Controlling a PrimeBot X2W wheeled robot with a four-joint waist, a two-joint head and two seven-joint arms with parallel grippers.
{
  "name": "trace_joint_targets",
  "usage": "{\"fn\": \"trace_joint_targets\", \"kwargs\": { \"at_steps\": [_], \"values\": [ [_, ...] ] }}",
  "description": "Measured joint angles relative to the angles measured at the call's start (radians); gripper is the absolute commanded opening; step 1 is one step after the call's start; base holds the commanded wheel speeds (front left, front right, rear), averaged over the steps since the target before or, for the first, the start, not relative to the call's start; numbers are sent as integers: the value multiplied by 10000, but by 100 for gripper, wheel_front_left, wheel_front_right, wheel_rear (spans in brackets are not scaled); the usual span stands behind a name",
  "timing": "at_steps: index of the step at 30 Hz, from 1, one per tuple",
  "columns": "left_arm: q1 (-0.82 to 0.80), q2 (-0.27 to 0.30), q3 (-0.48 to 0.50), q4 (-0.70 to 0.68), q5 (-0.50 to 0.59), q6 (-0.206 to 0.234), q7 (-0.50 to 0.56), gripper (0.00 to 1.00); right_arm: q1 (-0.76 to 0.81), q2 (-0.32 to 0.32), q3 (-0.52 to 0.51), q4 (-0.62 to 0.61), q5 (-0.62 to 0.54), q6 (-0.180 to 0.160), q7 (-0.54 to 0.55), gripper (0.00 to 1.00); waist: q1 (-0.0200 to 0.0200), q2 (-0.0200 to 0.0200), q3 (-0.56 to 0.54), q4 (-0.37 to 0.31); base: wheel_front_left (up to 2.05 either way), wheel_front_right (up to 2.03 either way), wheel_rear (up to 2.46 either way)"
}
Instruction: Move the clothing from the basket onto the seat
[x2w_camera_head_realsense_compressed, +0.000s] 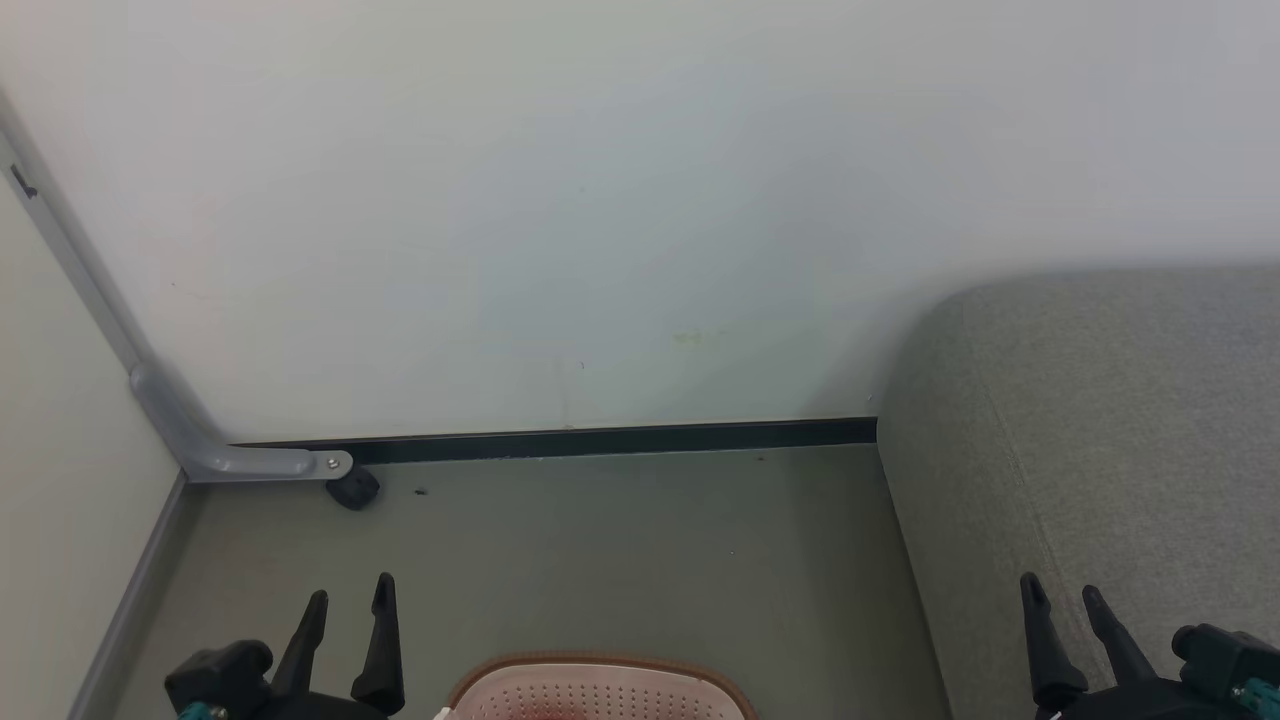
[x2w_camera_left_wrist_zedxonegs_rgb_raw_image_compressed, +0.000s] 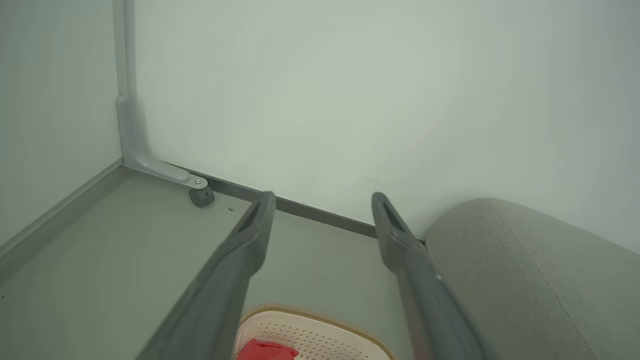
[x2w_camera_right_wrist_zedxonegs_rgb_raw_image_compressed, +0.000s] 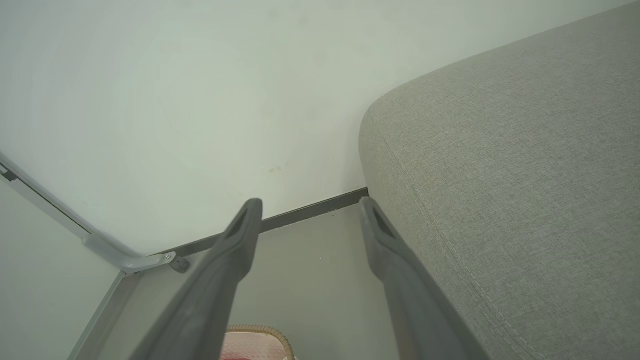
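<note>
The cream perforated basket (x2w_camera_head_realsense_compressed: 600, 690) with a brown rim pokes in at the bottom middle of the head view. Red clothing (x2w_camera_left_wrist_zedxonegs_rgb_raw_image_compressed: 267, 350) lies inside the basket (x2w_camera_left_wrist_zedxonegs_rgb_raw_image_compressed: 320, 332) in the left wrist view. The grey seat (x2w_camera_head_realsense_compressed: 1100, 450) fills the right side, its rounded corner against the wall. My left gripper (x2w_camera_head_realsense_compressed: 350, 595) hangs open at the lower left, just left of the basket, nothing between its fingers. My right gripper (x2w_camera_head_realsense_compressed: 1062, 592) is open at the lower right, in front of the seat's left flank. The seat (x2w_camera_right_wrist_zedxonegs_rgb_raw_image_compressed: 500, 200) and basket rim (x2w_camera_right_wrist_zedxonegs_rgb_raw_image_compressed: 260, 331) also show in the right wrist view.
A white wall (x2w_camera_head_realsense_compressed: 600, 200) with a dark skirting strip (x2w_camera_head_realsense_compressed: 600, 440) closes the far side. A grey metal bracket (x2w_camera_head_realsense_compressed: 230, 455) with a small black caster (x2w_camera_head_realsense_compressed: 352, 490) sits in the left corner. Grey-green floor (x2w_camera_head_realsense_compressed: 620, 540) lies between wall, basket and seat.
</note>
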Motion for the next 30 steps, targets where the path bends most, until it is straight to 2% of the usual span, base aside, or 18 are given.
{"fn": "trace_joint_targets", "kwargs": {
  "at_steps": [10, 21, 24, 30],
  "values": [
    [0, -10, -174, 228, 1342, 270, -309, 100, -4, -274, 476, -21, -1298, -234, -328, 100, 0, 0, -28, -2, 0, 0, 0],
    [-26, -115, -291, 667, 2876, 579, -688, 100, -61, -477, 1005, -107, -2729, -341, -750, 100, 0, 0, -27, 35, 0, 0, 0],
    [-85, -134, -288, 771, 3248, 658, -779, 100, -130, -495, 1106, -196, -3116, -487, -848, 100, 0, 0, -27, 46, 0, 0, 0],
    [-206, -205, -205, 863, 3300, 700, -784, 100, -202, -493, 1057, -265, -3141, -487, -848, 100, 0, 0, -21, 61, 0, 0, 0]
  ]
}}
